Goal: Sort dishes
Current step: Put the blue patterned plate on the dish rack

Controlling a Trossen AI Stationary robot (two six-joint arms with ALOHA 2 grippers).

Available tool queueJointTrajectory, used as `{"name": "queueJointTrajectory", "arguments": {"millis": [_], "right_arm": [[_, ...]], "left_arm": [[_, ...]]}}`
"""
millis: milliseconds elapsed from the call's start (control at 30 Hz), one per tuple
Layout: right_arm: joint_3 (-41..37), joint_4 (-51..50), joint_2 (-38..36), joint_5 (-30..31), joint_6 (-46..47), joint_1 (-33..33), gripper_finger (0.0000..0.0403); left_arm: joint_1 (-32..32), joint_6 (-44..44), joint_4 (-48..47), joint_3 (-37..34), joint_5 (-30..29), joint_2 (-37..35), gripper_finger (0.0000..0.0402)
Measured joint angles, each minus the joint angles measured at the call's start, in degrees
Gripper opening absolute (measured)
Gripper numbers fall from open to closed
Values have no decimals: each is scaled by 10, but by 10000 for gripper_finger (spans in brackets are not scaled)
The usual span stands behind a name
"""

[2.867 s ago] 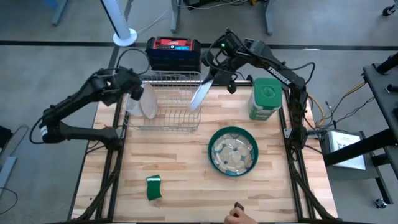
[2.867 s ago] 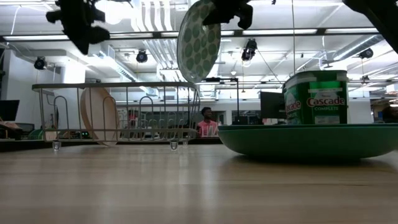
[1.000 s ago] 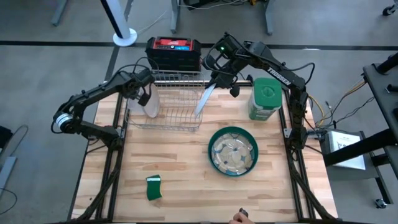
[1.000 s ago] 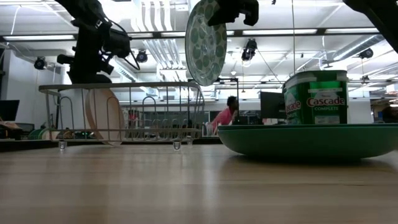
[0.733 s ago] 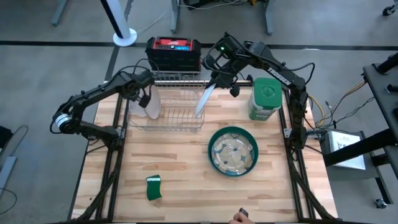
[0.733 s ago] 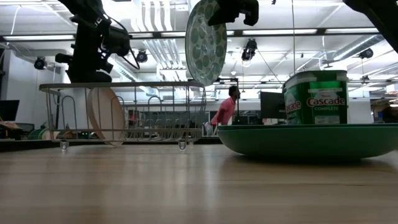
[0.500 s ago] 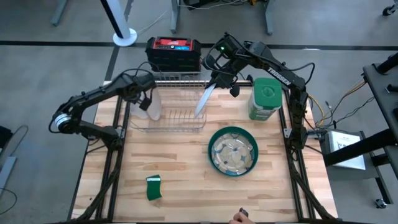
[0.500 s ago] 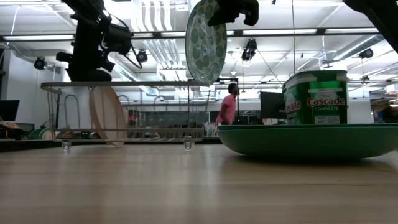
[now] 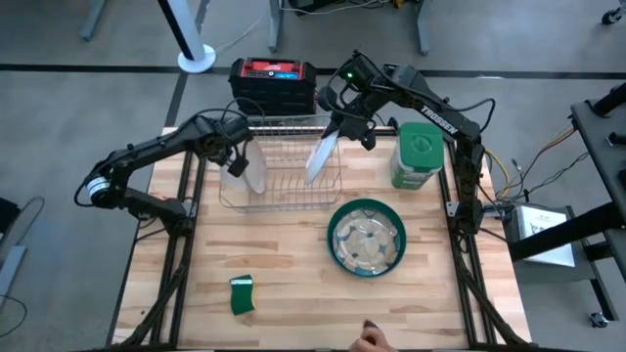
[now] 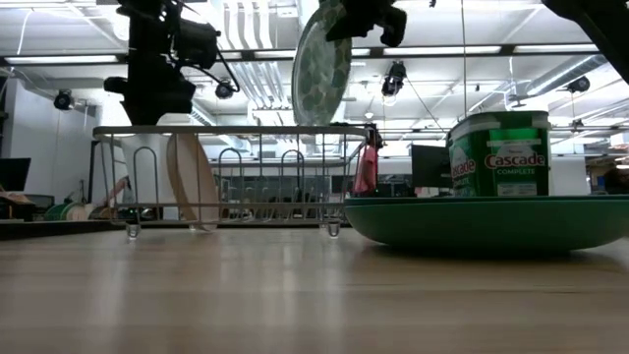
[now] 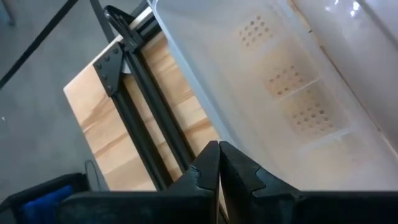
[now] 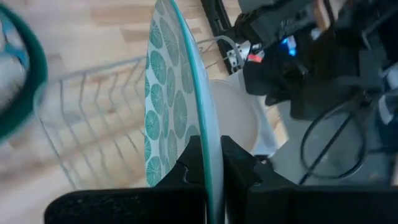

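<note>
My right gripper (image 9: 344, 122) is shut on the grey-green patterned glassy plate (image 9: 323, 154), which stands on edge in the air above the right end of the wire dish rack (image 9: 293, 186). My left gripper (image 9: 233, 156) is shut at the rack's left end, just above its top rim (image 10: 147, 128). A whitish plate (image 10: 192, 182) stands on its edge in the rack's slots. A dark green plate (image 9: 367, 240) lies flat on the table near the rack, with a clear glassy dish in it. My left gripper sits on the dish rack's left end from above, beside a translucent perforated holder (image 11: 280, 81). Its shut fingers (image 11: 205, 162) hide the place of contact. The rack stands on the table. My right gripper pinches the patterned plate's upper rim (image 12: 208, 134) between its two fingers (image 12: 239, 165), one on each face, coming from above and the far side. The plate (image 10: 319, 64) hangs upright below the fingers, lifted clear of the rack.
A green lidded Cascade canister (image 9: 419, 156) stands right of the rack. A small green sponge (image 9: 242, 293) lies near the table's near-left part. A red-and-black box (image 9: 274, 83) sits behind the far edge. A person's hand (image 9: 370, 339) shows at the near edge.
My left gripper has moved toward the table's right edge and slightly nearer. The dish rack, with the whitish plate standing in it, has slid along the table to the right with it. My right gripper has kept the patterned plate in the same place above.
</note>
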Motion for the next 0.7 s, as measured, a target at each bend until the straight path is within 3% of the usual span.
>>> {"name": "queueJointTrajectory", "arguments": {"millis": [100,533,700], "right_arm": [[-1,26,0,24,-67,4,5],[-43,142,1,26,-105,13,5],[-66,201,1,20,-106,13,5]], "left_arm": [[-1,4,-1,0,-3,-12,0],[-2,23,-4,1,-20,-120,0],[-2,23,10,2,-71,-157,0]]}}
